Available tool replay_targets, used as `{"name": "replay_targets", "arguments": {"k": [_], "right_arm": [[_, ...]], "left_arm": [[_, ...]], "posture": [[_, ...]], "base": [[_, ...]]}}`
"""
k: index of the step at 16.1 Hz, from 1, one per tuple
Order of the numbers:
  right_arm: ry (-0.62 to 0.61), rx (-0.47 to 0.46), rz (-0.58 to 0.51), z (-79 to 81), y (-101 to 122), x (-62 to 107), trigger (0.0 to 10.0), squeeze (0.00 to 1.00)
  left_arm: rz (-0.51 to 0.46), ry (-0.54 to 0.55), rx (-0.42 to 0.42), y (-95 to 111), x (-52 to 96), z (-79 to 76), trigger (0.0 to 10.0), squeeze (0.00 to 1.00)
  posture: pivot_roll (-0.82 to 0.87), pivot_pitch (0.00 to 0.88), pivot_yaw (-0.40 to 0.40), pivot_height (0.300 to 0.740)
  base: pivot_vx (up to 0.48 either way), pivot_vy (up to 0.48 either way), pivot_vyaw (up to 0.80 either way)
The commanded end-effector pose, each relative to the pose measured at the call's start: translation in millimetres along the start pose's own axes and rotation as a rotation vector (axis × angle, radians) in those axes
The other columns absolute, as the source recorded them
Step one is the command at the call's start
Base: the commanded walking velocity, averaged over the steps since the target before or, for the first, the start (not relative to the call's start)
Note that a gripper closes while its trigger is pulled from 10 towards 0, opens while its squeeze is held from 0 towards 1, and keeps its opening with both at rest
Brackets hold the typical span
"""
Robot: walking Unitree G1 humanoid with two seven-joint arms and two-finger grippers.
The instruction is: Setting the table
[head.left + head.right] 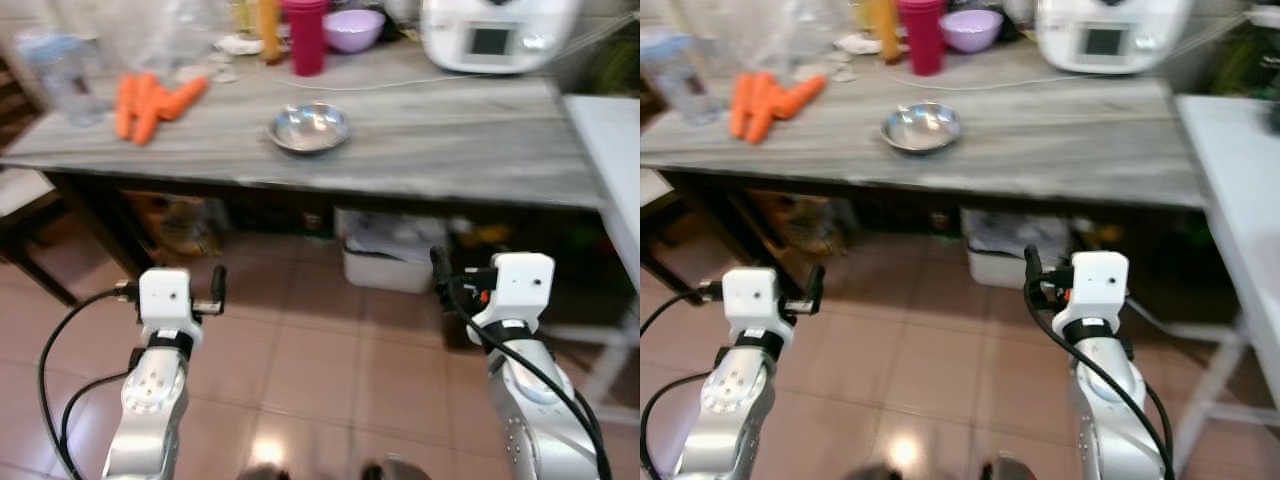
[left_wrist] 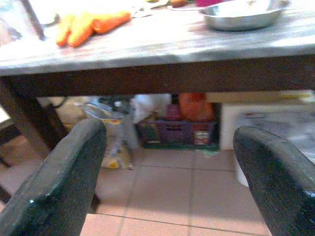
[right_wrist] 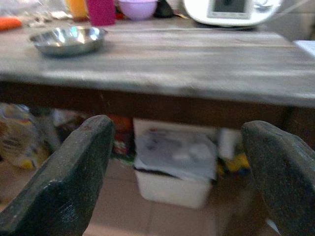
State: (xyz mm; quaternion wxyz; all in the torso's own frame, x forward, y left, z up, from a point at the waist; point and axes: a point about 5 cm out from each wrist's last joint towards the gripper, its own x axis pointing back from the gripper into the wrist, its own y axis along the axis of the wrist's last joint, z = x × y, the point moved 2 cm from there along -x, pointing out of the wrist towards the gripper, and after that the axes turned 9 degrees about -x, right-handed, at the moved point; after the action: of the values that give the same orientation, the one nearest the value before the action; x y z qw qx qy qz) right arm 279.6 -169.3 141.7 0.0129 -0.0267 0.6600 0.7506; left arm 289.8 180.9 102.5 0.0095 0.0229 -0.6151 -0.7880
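Observation:
A steel bowl (image 1: 309,127) sits near the middle of the grey wooden table (image 1: 450,140). Several carrots (image 1: 150,104) lie to its left. Behind it stand a magenta cup (image 1: 306,36) and a purple bowl (image 1: 352,29). Both arms are held just above table height over the tiled floor, short of the table's front edge. My left gripper (image 2: 167,130) is open with nothing between its fingers (image 1: 218,284). My right gripper (image 3: 178,125) is likewise open and holds nothing, just above the level of the table top.
A white kitchen appliance (image 1: 495,35) with a cord stands at the back right, and a clear plastic jug (image 1: 62,75) at the far left. A white bin (image 1: 390,255) and bags lie under the table. A white table (image 1: 610,150) stands on the right, and a dark chair (image 1: 20,200) on the left.

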Motion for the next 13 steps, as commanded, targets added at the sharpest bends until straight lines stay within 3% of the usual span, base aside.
{"name": "replay_targets", "arguments": {"k": [1, 4, 5, 7, 13], "right_arm": [[0.011, 0.004, -0.018, 5.0, 3.3, -1.0, 10.0, 0.00], [-0.019, 0.089, -0.009, 3.0, 0.8, -4.9, 10.0, 0.00], [0.009, 0.006, -0.004, 5.8, -1.6, -3.3, 10.0, 0.00], [0.007, 0.028, -0.002, 6.4, -1.8, -2.4, 10.0, 0.00], [0.014, 0.022, 0.010, 5.7, -2.7, -3.9, 10.0, 0.00]], "left_arm": [[0.026, 0.009, -0.015, -6.7, 4.4, 6.2, 10.0, 0.00], [0.018, -0.004, -0.020, -5.2, 2.9, 4.1, 10.0, 0.00], [-0.007, -0.018, -0.018, -2.0, 2.8, 3.1, 10.0, 0.00], [-0.024, -0.067, 0.012, 0.1, 4.9, -0.8, 10.0, 0.00], [-0.041, -0.109, -0.010, 2.5, 5.4, -3.6, 10.0, 0.00]], "posture": [[-0.13, 0.140, 0.060, 0.740], [-0.13, 0.149, 0.056, 0.740], [-0.13, 0.151, 0.058, 0.740], [-0.13, 0.153, 0.058, 0.740], [-0.13, 0.149, 0.060, 0.740]], "base": [[-0.330, 0.000, 0.00], [-0.300, 0.000, 0.00], [0.000, 0.000, 0.00], [0.000, 0.000, 0.00], [0.000, -0.045, 0.00]]}}
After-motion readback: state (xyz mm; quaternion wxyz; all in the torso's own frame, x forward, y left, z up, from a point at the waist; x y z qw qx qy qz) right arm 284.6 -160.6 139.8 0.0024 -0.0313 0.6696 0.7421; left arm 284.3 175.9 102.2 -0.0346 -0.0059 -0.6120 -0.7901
